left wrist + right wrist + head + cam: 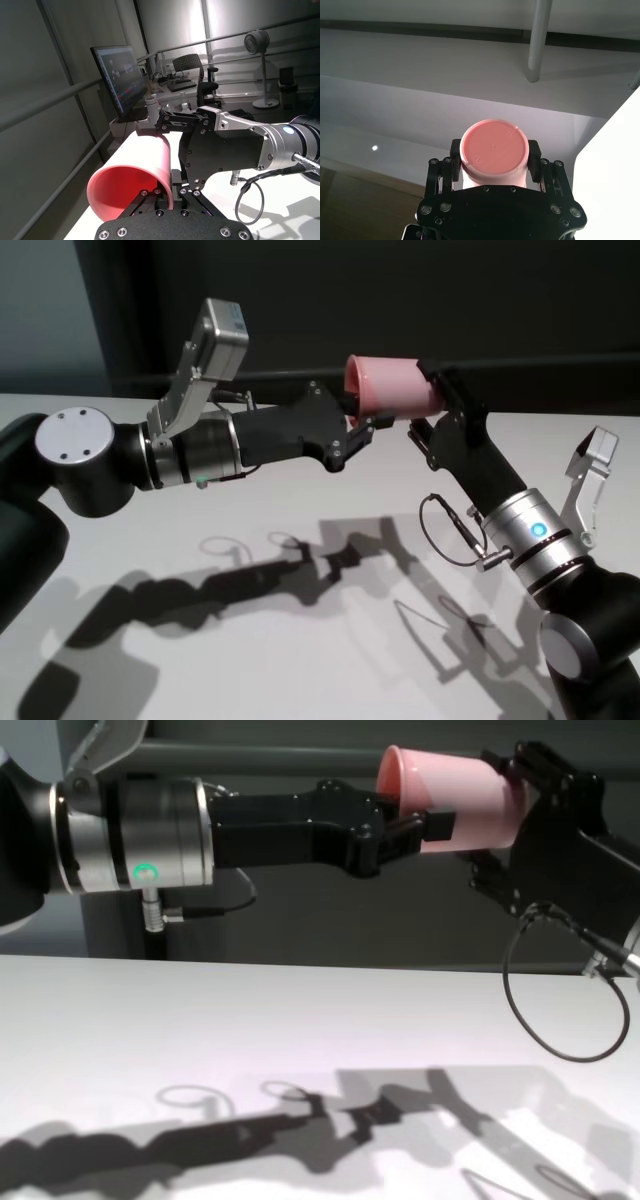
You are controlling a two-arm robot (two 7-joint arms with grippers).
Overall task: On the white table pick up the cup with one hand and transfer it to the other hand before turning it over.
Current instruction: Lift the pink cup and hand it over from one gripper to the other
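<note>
The pink cup (390,388) hangs on its side well above the white table (300,640), held between both arms. My left gripper (362,422) comes in from the left and is shut on the cup's rim (167,170), pinching the wall at the open mouth. My right gripper (428,405) is shut on the cup's body near its flat base (492,150), one finger (534,152) on each side. In the chest view the cup (455,800) lies level, mouth toward the left arm.
A dark grey wall with a horizontal bar (250,375) stands behind the table. A black cable loop (445,530) hangs off the right forearm. The arms' shadows (300,1120) fall on the tabletop below. A monitor (122,80) shows far off.
</note>
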